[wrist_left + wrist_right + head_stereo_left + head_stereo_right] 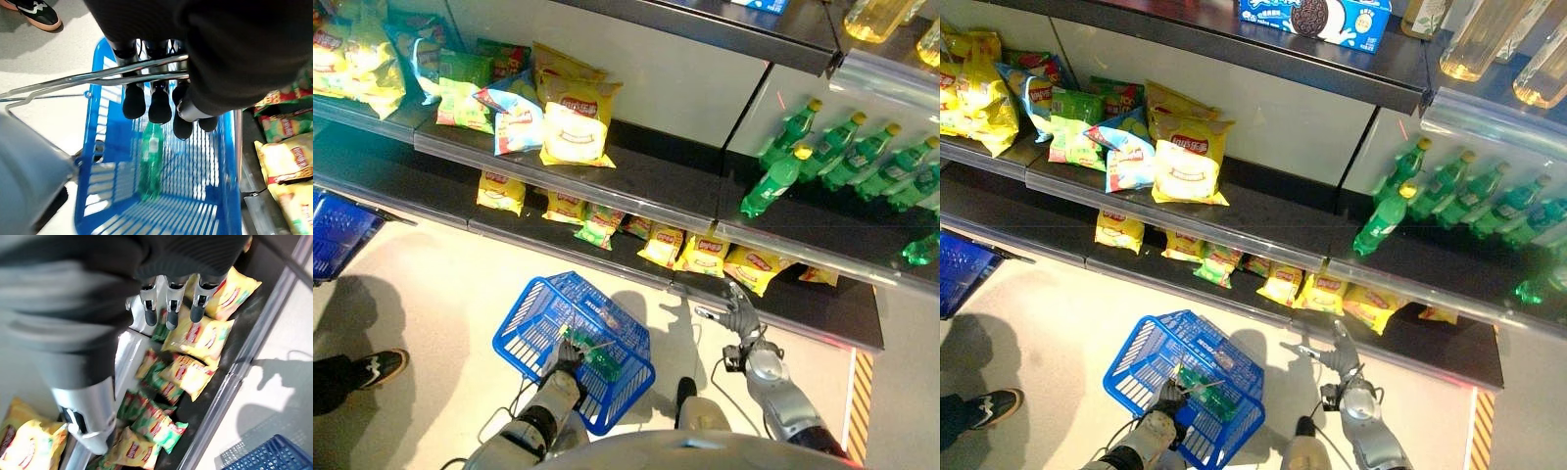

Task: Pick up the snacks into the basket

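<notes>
Your left hand [161, 105] curls round the blue basket's handle [98, 77]. Your right hand [740, 311] has open fingers near the yellow snack bags [703, 257]. Go slowly and grab just one bag.

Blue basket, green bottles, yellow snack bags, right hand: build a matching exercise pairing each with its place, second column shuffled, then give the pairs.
Things:
1. blue basket
2. green bottles
3. yellow snack bags
4. right hand

Places:
A. lying on the lowest shelf
B. raised open in front of the lowest shelf
C. hanging from the left hand by its metal handle
D. standing in a row on the shelf at the right

Pairs: 1-C, 2-D, 3-A, 4-B
</notes>
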